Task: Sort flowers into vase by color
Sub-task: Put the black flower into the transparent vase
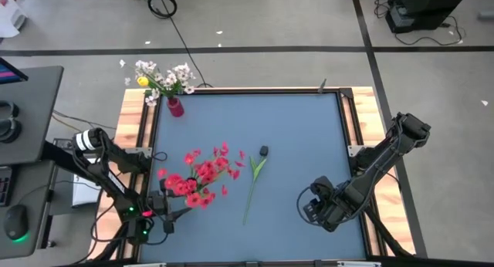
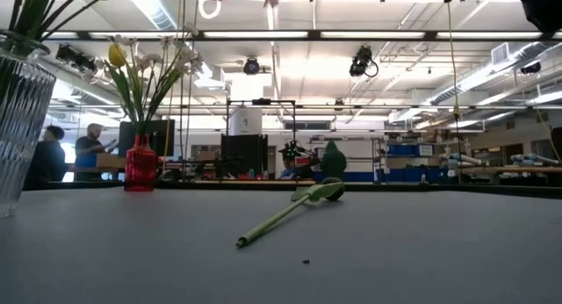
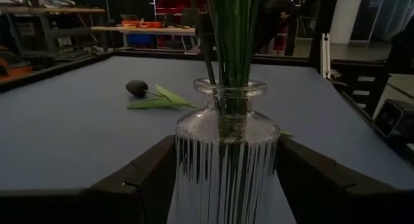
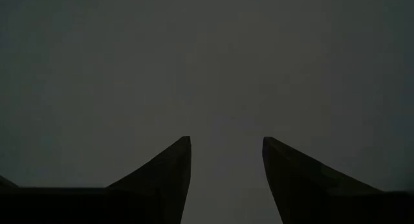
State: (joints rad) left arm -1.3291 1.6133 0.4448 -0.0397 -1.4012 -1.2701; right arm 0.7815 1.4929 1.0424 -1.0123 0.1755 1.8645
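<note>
Left gripper (image 3: pixel 223 185): fingers spread round the clear vase (image 3: pixel 226 159), sides close or touching; grip unclear
Red flowers (image 1: pixel 202 177): standing in that vase, near left
Loose stem (image 1: pixel 253 182): lying mid-table, flower end dark
Right gripper (image 4: pixel 226 179): open, empty, facing the table
Far vase (image 1: pixel 175 106): red, holds white and yellow blooms
Risk: pulling the arm away could tip the top-heavy vase

Ribbed clear glass vase (image 3: pixel 226 166) (glossy), matt, seemingly smooth table (image 1: pixel 309 143)
</note>
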